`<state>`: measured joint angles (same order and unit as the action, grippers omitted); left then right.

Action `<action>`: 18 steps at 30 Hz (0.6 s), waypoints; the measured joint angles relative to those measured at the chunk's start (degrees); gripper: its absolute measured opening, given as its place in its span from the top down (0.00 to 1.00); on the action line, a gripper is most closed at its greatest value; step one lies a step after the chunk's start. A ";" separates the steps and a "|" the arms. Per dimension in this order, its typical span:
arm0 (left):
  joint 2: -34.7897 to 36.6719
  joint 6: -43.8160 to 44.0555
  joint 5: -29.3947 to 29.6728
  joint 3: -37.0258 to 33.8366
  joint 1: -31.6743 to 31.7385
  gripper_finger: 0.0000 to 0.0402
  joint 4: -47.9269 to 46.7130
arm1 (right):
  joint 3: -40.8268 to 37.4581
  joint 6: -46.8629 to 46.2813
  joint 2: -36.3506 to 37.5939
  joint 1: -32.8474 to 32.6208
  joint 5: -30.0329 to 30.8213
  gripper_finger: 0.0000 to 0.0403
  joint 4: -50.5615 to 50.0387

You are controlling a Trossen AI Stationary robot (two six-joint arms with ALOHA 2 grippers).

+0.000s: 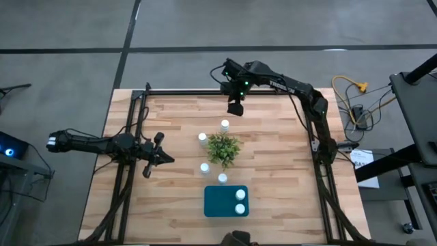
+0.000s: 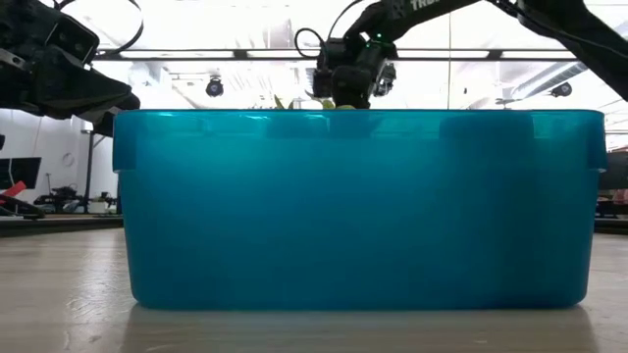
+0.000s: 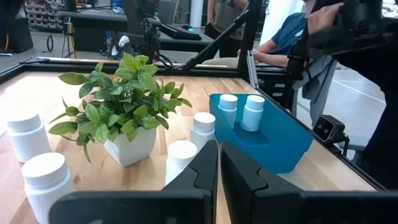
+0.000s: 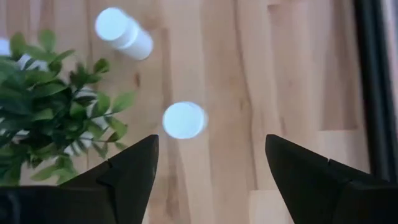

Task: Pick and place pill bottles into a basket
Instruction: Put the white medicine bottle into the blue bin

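Observation:
Two white pill bottles stand upright in the teal basket near the table's front edge. Four more stand on the table around the green plant: one at its far side, one at its far left, and two at its near side. My right gripper hangs open above the far bottle, fingers pointing down on either side of it, well clear. My left gripper is shut and empty left of the plant, its fingers pointing toward the bottles.
The potted plant stands in the middle among the bottles. A black frame runs along the table's left, right and far sides. In the low view the basket wall fills the front. A seated person shows beyond the table.

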<state>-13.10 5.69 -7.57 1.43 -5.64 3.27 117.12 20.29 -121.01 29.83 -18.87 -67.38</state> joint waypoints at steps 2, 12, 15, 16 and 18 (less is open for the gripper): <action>0.00 -0.02 0.00 0.01 0.01 1.00 0.00 | -0.44 0.84 0.00 -0.63 -0.35 0.30 0.03; -0.34 -1.71 0.00 0.00 -0.01 1.00 0.07 | -1.20 0.70 0.03 -4.27 -0.66 0.32 0.32; -0.71 -1.99 0.02 0.00 0.01 1.00 0.02 | -1.52 0.73 0.00 -5.32 -0.28 0.32 0.74; -0.79 -1.97 0.02 0.00 0.00 1.00 0.02 | -1.81 0.73 0.00 -5.62 0.64 0.33 1.27; -0.81 -1.72 0.00 -0.01 0.01 1.00 0.02 | -2.52 0.75 0.00 -5.99 3.74 0.33 2.32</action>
<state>-13.91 3.98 -7.57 1.42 -5.63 3.29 114.60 21.04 -121.01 23.83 -15.13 -65.06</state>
